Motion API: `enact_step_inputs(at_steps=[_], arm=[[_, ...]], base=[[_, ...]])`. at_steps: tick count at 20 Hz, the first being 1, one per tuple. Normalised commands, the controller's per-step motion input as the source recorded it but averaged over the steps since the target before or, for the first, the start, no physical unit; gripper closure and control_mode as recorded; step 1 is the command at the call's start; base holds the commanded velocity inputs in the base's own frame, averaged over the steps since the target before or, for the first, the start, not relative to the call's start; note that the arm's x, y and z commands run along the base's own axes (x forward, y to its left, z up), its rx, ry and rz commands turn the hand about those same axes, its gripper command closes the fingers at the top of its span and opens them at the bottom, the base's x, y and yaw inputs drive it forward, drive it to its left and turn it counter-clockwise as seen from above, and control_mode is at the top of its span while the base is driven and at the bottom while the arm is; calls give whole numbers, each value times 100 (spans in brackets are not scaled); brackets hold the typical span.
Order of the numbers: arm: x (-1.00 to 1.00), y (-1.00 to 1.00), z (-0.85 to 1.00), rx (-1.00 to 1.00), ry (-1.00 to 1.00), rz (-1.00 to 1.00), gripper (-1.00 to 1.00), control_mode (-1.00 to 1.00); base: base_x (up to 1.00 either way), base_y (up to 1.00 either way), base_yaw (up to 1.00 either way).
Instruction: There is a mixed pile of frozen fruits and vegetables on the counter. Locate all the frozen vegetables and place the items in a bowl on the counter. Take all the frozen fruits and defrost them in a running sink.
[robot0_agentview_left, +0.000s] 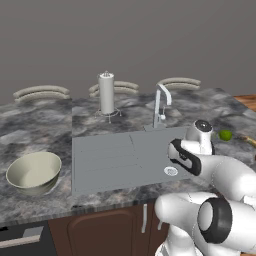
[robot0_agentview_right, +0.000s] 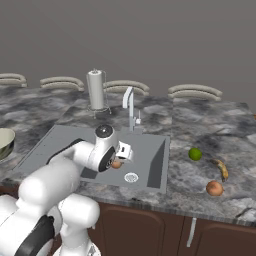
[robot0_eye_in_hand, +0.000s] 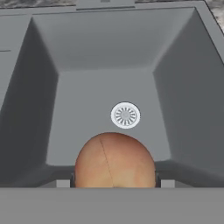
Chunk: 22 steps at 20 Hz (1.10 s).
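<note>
Clamped nearest the lens: orange-brown lump (robot0_eye_in_hand: 113, 159), pinched at both flanks by the gripper (robot0_agentview_right: 117, 161), jaws closed partway on its sides. Hangs above the floor of the sink (robot0_eye_in_hand: 105, 52), just short of the round drain (robot0_eye_in_hand: 125, 115), clear of every wall. Carried here, by the look of it, as the frozen fruit bound for defrosting, hence held over the basin rather than over the bowl (robot0_agentview_left: 34, 172), which sits well apart at the far left of the counter (robot0_agentview_left: 30, 125) with nothing seen inside from this angle.

Shows no stream from the curved chrome tap (robot0_agentview_right: 129, 107); cannot tell whether water runs.

Left waiting on the stone right of the basin: lime-green ball (robot0_agentview_right: 195, 154), reddish-brown oval lump (robot0_agentview_right: 214, 188) nearer the edge, and between them a thin curved yellow-brown piece (robot0_agentview_right: 222, 170), banana-like. Probably kept together there as the remaining pile, vegetables not yet moved to the bowl.

Seems about a release from done for this fruit; calls next for lowering and letting go near the drain, then seeing to the tap.
</note>
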Motion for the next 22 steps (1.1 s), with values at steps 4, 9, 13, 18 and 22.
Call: enact_step_inputs(at_steps=[4, 9, 13, 18, 22], arm=[[14, 0, -18, 0, 5, 0, 100, -100], [1, 0, -24, 0, 2, 0, 100, -100], [0, 0, -30, 0, 0, 0, 100, -100], [0, 0, -33, 0, 0, 0, 100, -100], [1, 0, -26, 0, 0, 0, 100, -100]], base=[[0, 0, 0], [0, 0, 0], [0, 0, 0], [0, 0, 0], [0, 0, 0]])
